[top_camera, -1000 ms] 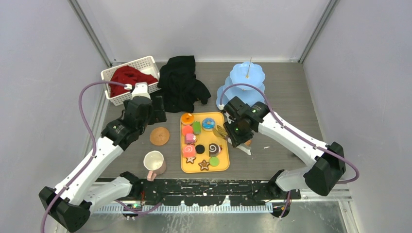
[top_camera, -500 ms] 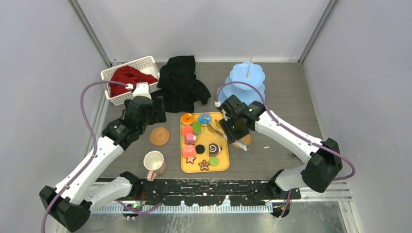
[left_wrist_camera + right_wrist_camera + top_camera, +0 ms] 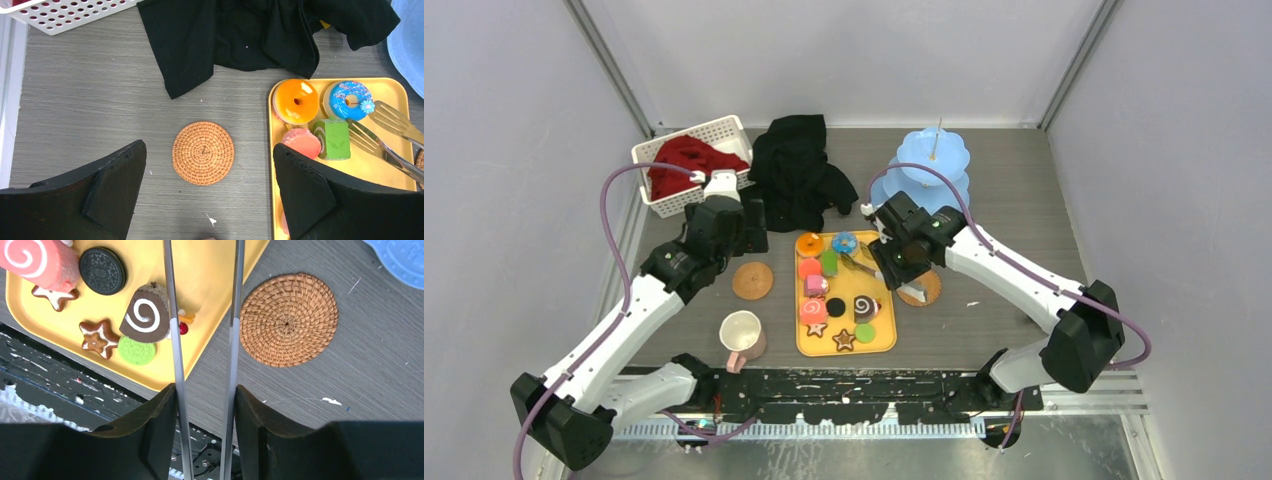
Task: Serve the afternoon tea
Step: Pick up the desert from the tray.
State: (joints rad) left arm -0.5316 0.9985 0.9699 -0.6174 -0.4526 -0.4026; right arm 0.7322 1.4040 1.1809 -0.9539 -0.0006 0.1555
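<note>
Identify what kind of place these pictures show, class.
Likely a robot lab test cell: plain walls box in the table, two arms are bolted at its edge, and the sweets are toys.

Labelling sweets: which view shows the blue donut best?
Left wrist: blue donut large, sprinkles clear, beside the tongs. Top external shows it small; right wrist misses it.

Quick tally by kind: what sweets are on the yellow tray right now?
Donuts: 2
Swirl rolls: 3
Star cookies: 2
Round sandwich cookies: 2
Other pink pieces: 2
Total: 11
</note>
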